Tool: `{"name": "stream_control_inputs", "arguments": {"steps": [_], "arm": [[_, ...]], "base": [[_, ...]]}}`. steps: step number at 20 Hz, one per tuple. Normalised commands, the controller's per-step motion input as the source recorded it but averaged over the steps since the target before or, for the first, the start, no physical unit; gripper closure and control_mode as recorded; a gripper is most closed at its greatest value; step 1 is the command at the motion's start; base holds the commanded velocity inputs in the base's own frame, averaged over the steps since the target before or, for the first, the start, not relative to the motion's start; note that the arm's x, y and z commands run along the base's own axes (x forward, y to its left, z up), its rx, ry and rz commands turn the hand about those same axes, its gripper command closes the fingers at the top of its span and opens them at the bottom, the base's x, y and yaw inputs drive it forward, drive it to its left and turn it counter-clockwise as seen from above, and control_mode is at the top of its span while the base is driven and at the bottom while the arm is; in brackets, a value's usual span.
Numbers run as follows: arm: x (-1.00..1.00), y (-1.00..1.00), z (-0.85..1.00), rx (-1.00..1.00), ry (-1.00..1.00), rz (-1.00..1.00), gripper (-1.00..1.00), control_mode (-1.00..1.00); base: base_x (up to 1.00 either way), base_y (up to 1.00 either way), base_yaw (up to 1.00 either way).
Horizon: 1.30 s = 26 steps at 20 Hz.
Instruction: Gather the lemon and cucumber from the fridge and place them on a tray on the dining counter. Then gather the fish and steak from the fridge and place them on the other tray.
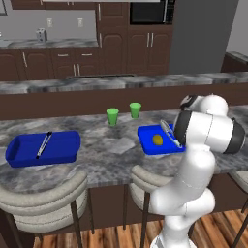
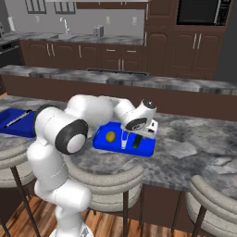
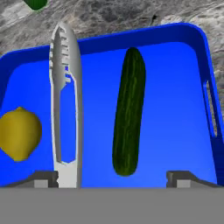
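Gripper (image 3: pixel 112 177) released, jaws wide. Hand view: cucumber (image 3: pixel 128 111) lies flat center frame in the tray (image 3: pixel 192 41), lemon (image 3: pixel 18 133) at left edge, tongs (image 3: pixel 64 100) between them.

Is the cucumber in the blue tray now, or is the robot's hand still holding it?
In the tray. The cucumber lies flat on the blue tray, and the gripper is open, its fingertips wide apart on either side, not touching it.
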Motion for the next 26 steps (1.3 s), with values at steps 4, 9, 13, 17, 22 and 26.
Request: {"name": "stream_control_inputs", "arguments": {"steps": [4,9,13,17,22,26], "arm": [[-0.4,0.29,0.54,0.0,-0.05,0.09,-1.0,-1.0],[-0.57,0.29,0.51,0.0,-0.05,0.11,-1.0,-1.0],[-0.72,0.32,0.4,0.0,-0.09,0.13,-1.0,-1.0],[-0.75,0.48,0.3,0.0,-0.09,0.06,-1.0,-1.0],[-0.61,0.53,0.32,0.02,-0.08,-0.02,-1.0,-1.0],[-0.56,0.5,0.3,0.08,-0.04,-0.07,-1.0,-1.0]], "base": [[0.0,0.0,0.0],[0.0,0.0,0.0],[0.0,0.0,0.0],[0.0,0.0,0.0],[0.0,0.0,0.0],[0.0,0.0,0.0]]}}
